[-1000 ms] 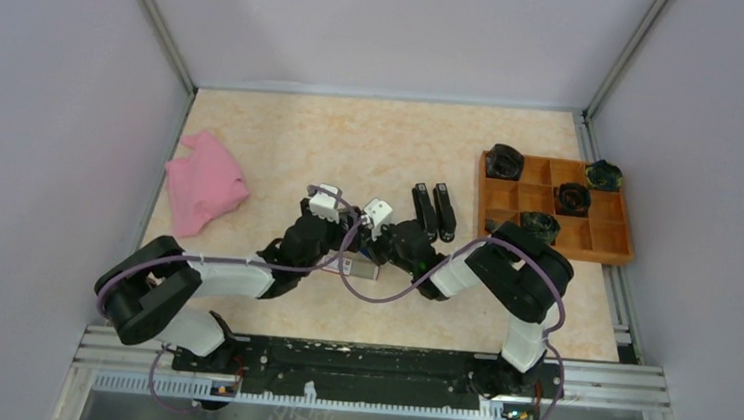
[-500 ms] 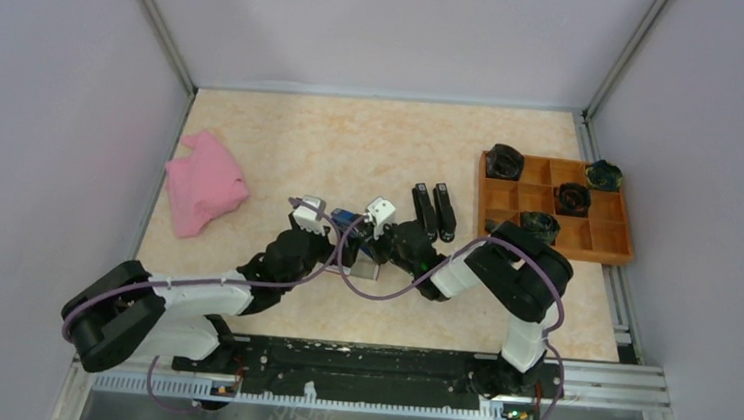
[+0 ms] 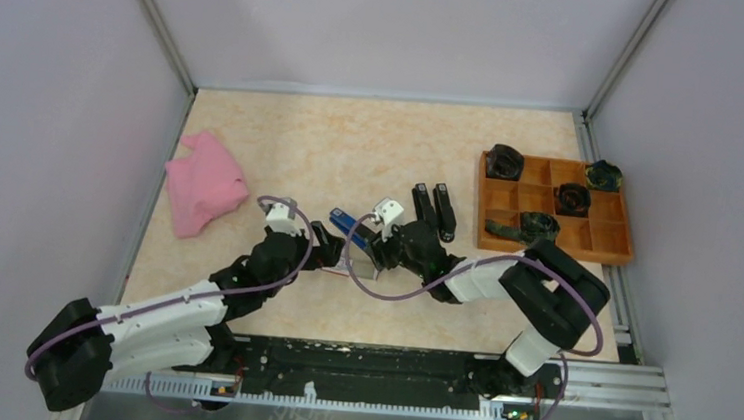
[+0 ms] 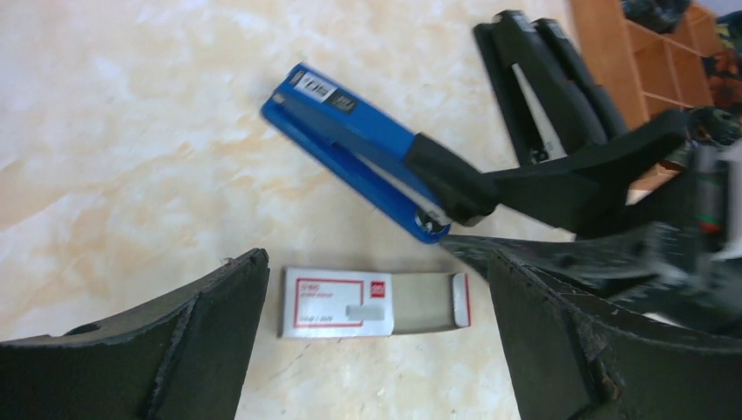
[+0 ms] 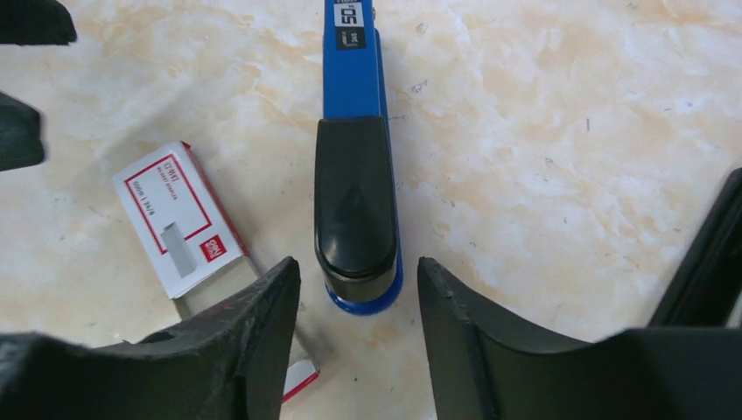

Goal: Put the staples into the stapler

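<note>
Now the staples lie just beside the blue stapler, and nothing is held.
I see the left gripper spread wide, with the staples flat on the table between its fingers, untouched, the grey tray slid partly out. The right gripper has its jaws apart on both sides of the stapler's black front end.

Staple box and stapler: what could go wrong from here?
The staple box lies with its inner tray slid partly out; the open left claw near it could knock it and spill staples.
The open right claw flanks the black end of the blue stapler without gripping; uneven contact may twist it.
</note>
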You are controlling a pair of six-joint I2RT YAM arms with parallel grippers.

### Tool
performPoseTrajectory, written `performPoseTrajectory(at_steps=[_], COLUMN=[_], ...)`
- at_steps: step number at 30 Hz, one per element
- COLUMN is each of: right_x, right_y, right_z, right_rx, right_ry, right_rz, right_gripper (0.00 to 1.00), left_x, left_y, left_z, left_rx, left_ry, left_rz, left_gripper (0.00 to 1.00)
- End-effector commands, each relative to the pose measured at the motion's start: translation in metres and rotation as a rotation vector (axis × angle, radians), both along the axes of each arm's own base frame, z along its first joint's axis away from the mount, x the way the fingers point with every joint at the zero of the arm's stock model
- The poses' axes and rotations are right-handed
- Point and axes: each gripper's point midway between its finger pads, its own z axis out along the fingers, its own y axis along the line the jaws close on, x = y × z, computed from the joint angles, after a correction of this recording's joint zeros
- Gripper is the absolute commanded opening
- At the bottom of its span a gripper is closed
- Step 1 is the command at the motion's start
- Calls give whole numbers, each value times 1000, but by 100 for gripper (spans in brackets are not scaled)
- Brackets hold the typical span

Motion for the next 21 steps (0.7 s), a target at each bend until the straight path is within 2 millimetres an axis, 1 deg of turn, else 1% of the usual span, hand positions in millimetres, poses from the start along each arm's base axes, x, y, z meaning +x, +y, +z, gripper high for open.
performPoseTrajectory(at_steps=[1, 5, 8, 10, 13, 16, 20, 21], right_x=[-4, -3, 2, 7, 13, 17, 22, 22], right_y=[-2, 1, 7, 11, 17, 25, 34, 36], right_z=[32, 50, 60, 63, 61, 54, 55, 49], right_rx=[30, -12, -50, -67, -100, -128, -132, -142], right_ry=[-17, -6, 0, 9, 33, 56, 69, 80], right_rz=[0, 21, 34, 35, 36, 49, 62, 67], right_gripper=[55, 59, 59, 59, 59, 59, 56, 55], left_x=[-6, -11, -12, -12, -13, -13, -13, -13], left_y=[24, 44, 56, 62, 66, 69, 71, 71], left_z=[-13, -29, -44, -49, -50, -48, -48, -47], left_rx=[5, -12, -69, -98, -108, -111, -106, -108], left_ry=[112, 210, 297, 329, 331, 326, 336, 335], left_rz=[107, 175, 179, 184, 185, 189, 190, 188], left_gripper=[100, 100, 100, 100, 100, 99, 100, 100])
